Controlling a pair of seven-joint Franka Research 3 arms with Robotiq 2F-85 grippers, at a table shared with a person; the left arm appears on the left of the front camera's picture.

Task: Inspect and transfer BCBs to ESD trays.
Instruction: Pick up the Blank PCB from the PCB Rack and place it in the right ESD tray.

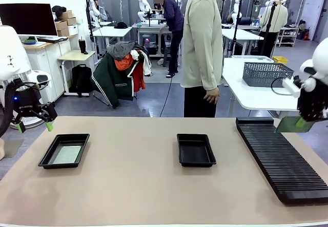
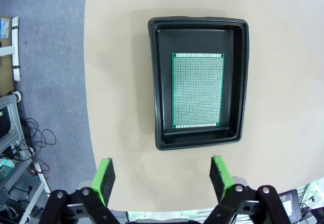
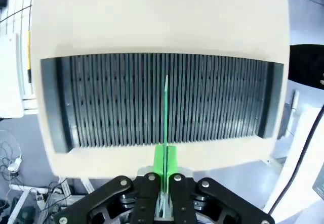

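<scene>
BCB (image 3: 165, 107) in right end effector (image 3: 165, 155), edge-on, parallel to rack (image 3: 101, 102) slots.

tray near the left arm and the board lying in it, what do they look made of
The tray looks like moulded black plastic, semi-glossy: rounded corners and soft highlights along its flared rim. The board looks like green circuit-board laminate, matte, with a fine regular grid of tiny dots, probably holes or pads; the exact material is unclear.
</scene>
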